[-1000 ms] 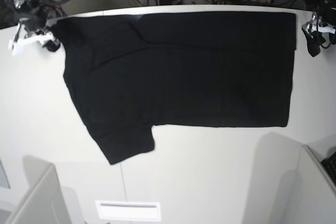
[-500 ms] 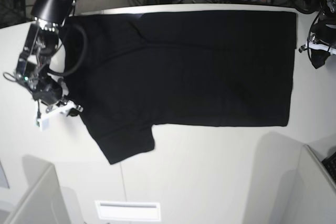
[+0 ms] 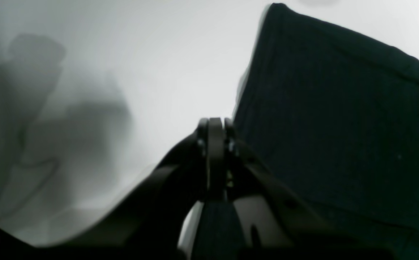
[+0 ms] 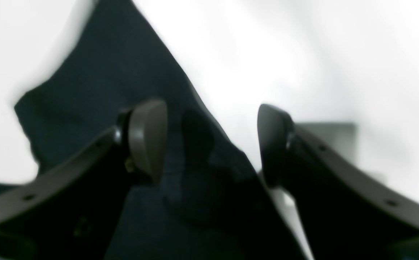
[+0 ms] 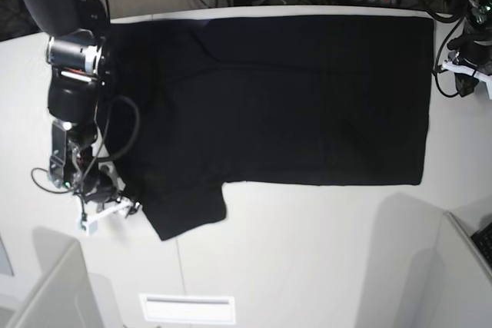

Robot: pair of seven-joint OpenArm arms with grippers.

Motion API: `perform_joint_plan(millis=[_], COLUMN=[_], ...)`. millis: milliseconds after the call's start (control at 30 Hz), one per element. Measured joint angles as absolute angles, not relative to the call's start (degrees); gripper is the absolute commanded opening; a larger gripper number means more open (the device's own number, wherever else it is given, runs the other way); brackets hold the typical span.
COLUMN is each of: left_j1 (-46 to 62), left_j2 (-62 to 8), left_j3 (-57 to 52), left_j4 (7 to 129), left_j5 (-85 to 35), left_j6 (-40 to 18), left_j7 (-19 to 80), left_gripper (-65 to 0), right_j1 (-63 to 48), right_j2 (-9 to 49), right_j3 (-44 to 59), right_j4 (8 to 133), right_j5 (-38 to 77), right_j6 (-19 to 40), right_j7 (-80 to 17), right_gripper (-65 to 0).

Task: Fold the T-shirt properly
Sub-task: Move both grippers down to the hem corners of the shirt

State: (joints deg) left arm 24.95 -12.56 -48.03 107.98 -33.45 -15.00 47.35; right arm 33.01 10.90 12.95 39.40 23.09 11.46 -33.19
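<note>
Since earlier, the right gripper (image 5: pixel 115 207) has dropped to the sleeve at eight o'clock of the T-shirt (image 5: pixel 292 97) spread flat on the table (image 5: pixel 307 251), jaws wide and empty, while the left gripper (image 5: pixel 467 76), pinched closed on nothing, sits off its three o'clock hem.

Black cabled arms, white-tipped right claw (image 5: pixel 108 211), rounded pads (image 4: pixel 148 139).

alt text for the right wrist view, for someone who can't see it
The open right claw hovers over the edge of the black T-shirt, one fingertip above the cloth and the other above the white table. The picture is blurred.
</note>
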Motion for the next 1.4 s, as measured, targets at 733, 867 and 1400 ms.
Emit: perform_joint_plan(millis=[733, 867, 1400], left_j1=[24.60, 20.64, -1.61], left_j2=[-12.67, -12.84, -24.21], left_j3=[-48.29, -48.12, -33.21], left_j4=[107.50, 105.03, 75.99], left_j5=[-33.26, -32.84, -33.04], left_j6=[-15.00, -14.79, -14.85], left_j7=[47.18, 47.55, 47.13], left_gripper=[-48.4, -17.1, -8.6], right_j1=[37.10, 36.93, 37.12], right_j2=[11.73, 11.86, 11.92], right_j3=[2.35, 2.35, 2.33], right_j4=[26.50, 26.50, 26.46], right_j5=[23.77, 23.77, 23.99], right_j6=[15.88, 15.88, 15.90], right_j7=[-24.95, -25.21, -25.91], right_gripper=[-57.5, -65.0, -65.0])
